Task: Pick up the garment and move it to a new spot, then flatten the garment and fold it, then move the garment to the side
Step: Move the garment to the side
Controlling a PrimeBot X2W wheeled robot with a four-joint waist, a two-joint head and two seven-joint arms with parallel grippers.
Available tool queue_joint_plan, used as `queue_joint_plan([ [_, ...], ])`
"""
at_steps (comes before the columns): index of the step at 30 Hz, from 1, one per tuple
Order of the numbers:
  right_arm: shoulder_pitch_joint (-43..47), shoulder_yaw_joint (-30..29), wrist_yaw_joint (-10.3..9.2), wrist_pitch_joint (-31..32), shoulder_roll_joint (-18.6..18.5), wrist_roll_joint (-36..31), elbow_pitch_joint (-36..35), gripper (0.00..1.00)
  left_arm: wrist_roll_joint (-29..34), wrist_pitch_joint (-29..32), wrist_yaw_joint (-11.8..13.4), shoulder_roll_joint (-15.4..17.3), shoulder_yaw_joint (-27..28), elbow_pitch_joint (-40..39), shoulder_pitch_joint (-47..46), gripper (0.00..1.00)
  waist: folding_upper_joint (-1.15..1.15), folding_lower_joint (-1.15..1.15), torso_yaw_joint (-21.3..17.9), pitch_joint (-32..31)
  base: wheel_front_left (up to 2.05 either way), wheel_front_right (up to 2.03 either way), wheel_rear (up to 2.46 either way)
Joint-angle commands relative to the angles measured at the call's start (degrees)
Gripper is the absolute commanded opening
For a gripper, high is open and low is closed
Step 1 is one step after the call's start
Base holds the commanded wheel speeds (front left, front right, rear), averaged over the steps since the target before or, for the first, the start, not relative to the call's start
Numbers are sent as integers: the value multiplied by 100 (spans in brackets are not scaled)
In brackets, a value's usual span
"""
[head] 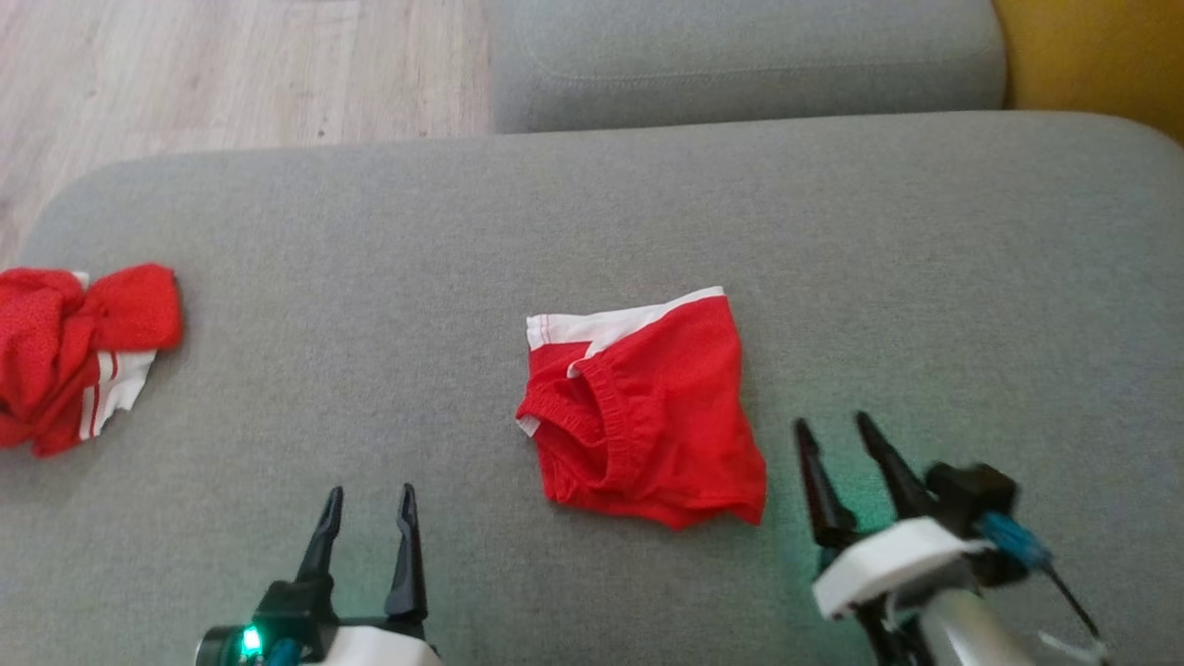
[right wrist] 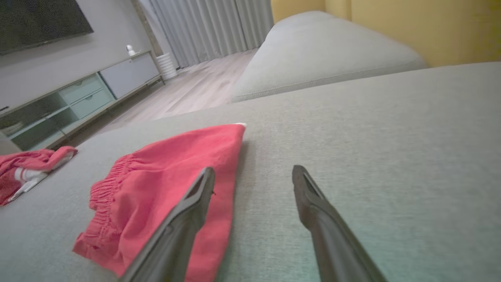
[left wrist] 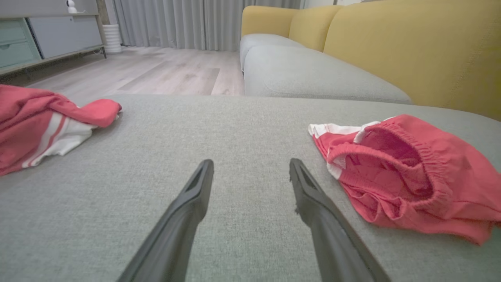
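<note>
The garment (head: pixel 647 407), red shorts with a white band, lies folded in the middle of the grey cushion (head: pixel 388 259). Its elastic waistband faces left in the left wrist view (left wrist: pixel 403 176), and it also lies left of my right fingers in the right wrist view (right wrist: pixel 164 188). My right gripper (head: pixel 837 425) hovers open just right of the garment's lower right corner, holding nothing. My left gripper (head: pixel 370 499) stands open at the cushion's front, well left of the garment. Both finger pairs are spread wide, the left gripper (left wrist: pixel 250 166) and the right gripper (right wrist: pixel 254 172).
A second red garment with white stripes (head: pixel 74 356) lies crumpled at the cushion's left edge. A grey seat cushion (head: pixel 740 65) and yellow sofa back (head: pixel 1101 55) stand behind. Wooden floor (head: pixel 231 74) lies beyond the far left edge.
</note>
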Motion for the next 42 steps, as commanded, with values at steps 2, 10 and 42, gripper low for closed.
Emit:
queue_joint_plan([
  [2,-745,408,20,-80,-10,62,233,100,-8,-30,-61,17,49,-89,-333,100,0,0,145,147,0,0,0],
  [10,-1520,855,20,-56,-10,390,1757,100,-72,-30,-103,17,-225,72,-453,100,0,0,583,300,0,0,0],
  [42,-1664,1141,20,-79,-10,491,1845,0,-341,-30,-163,17,-845,-35,-740,100,0,0,-2776,369,0,0,0],
])
